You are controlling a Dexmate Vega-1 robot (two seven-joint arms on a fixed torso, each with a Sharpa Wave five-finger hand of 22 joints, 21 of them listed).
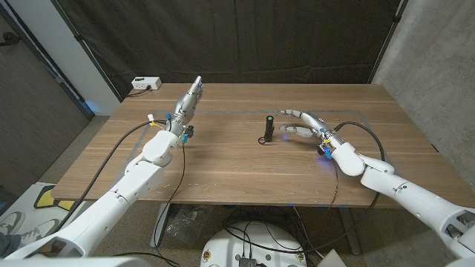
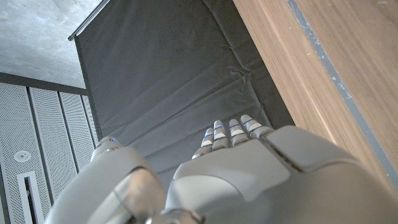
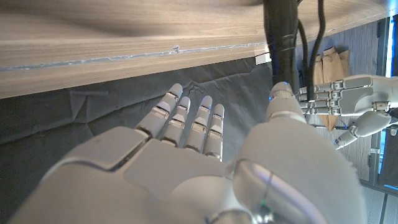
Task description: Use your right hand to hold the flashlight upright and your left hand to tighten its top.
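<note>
A wooden desk [image 1: 223, 167] carries a small black flashlight [image 1: 270, 128] standing upright, with faint tape lines [image 1: 230, 111] marking its surface.

I see the flashlight [image 1: 270, 127] standing upright on the tabletop [image 1: 223, 167], right of centre. My right hand [image 1: 308, 126] sits just to its right, fingers [image 1: 291, 114] reaching toward it without touching. My left hand [image 1: 188, 102] is raised well apart to the left. A power strip [image 1: 145, 84] lies at the far left corner.
</note>
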